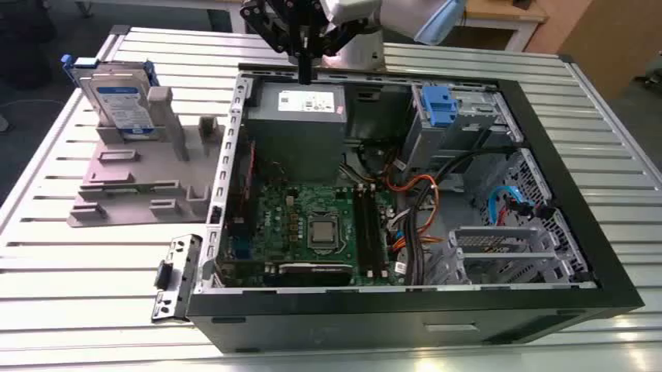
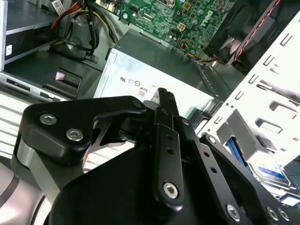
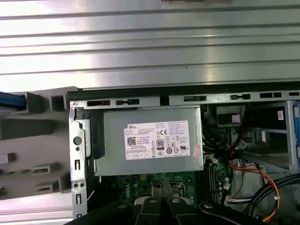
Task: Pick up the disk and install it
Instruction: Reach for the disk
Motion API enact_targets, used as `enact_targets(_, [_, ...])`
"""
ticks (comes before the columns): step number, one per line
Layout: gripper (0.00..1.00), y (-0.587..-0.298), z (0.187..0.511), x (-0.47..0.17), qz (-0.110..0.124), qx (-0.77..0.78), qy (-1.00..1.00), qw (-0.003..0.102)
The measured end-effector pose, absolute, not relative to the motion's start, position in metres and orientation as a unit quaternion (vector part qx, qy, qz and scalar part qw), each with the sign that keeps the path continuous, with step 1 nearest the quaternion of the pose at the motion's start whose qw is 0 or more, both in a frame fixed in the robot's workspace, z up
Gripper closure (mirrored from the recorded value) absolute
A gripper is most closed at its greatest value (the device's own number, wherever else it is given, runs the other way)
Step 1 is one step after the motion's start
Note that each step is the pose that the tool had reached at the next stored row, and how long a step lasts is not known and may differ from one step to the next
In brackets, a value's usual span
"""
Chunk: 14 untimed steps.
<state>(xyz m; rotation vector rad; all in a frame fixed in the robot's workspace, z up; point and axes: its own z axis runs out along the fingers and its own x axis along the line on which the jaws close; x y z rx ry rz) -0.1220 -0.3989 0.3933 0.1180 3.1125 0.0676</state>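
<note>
The disk (image 1: 116, 105) stands upright in the grey plastic stand (image 1: 135, 182) at the exterior view's left, its blue bracket framing a silver body with a white-and-blue label. My gripper (image 1: 306, 76) hangs over the far rim of the open computer case (image 1: 579, 232), above the grey power supply box (image 1: 300, 112). It is shut, with nothing between the fingers, and is well apart from the disk. In both wrist views the black fingers (image 2: 161, 122) (image 3: 161, 199) lie pressed together, in the first over the green motherboard, in the second over the power supply's white sticker (image 3: 157, 140). A blue edge of the disk (image 3: 9, 100) shows beside the stand.
Inside the case lie the green motherboard (image 1: 310, 225), bundled cables (image 1: 414, 209) and a metal drive cage with a blue bracket (image 1: 439, 105). A black-and-metal latch part (image 1: 170, 275) sticks out from the case. Everything rests on a slatted metal table (image 1: 62, 310).
</note>
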Motion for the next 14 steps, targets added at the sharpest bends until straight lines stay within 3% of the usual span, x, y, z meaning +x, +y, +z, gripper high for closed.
enact_targets(14, [0.9,-0.3989,0.3933,-0.1288,0.022,0.038,0.999,0.013])
